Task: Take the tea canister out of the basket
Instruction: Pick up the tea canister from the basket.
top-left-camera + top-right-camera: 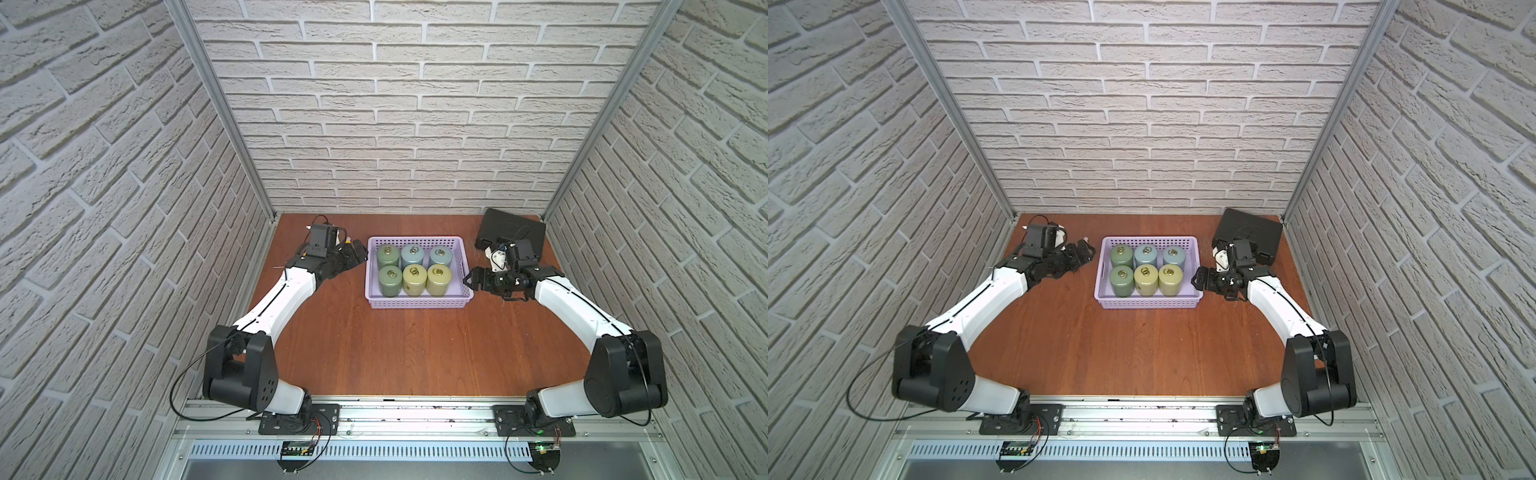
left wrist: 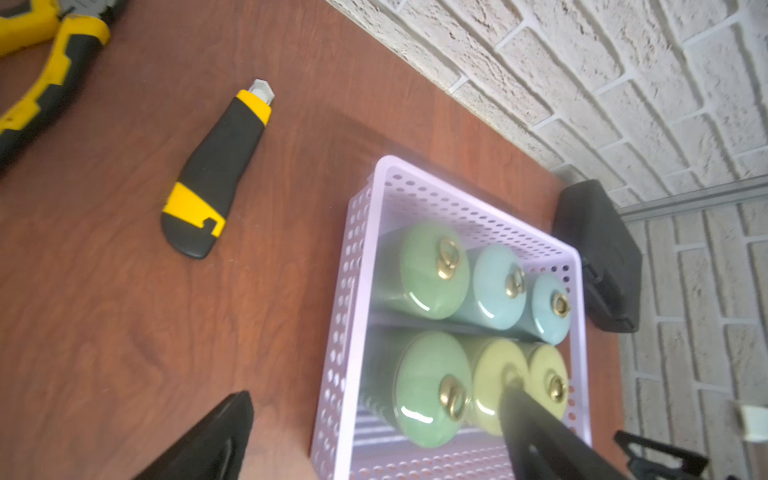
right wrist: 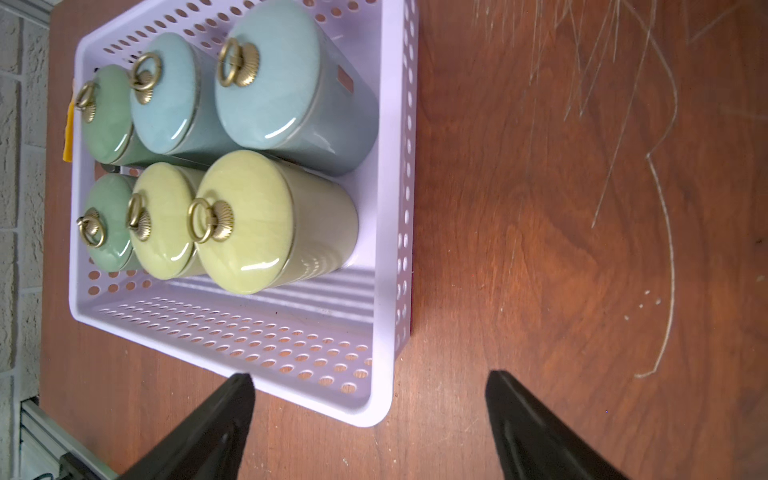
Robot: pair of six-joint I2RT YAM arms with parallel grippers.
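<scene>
Utility knife (image 2: 216, 166), pliers (image 2: 62, 54) near basket (image 2: 357, 257) (black case (image 2: 598, 257) beyond)

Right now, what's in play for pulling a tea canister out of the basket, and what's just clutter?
Job in hand:
- basket
- six tea canisters, upright inside it

Just lying about, all outside the basket:
- black hard case
- utility knife
- yellow-handled pliers

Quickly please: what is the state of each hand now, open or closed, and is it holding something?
Left hand: open, holding nothing.
Right hand: open, holding nothing.
</scene>
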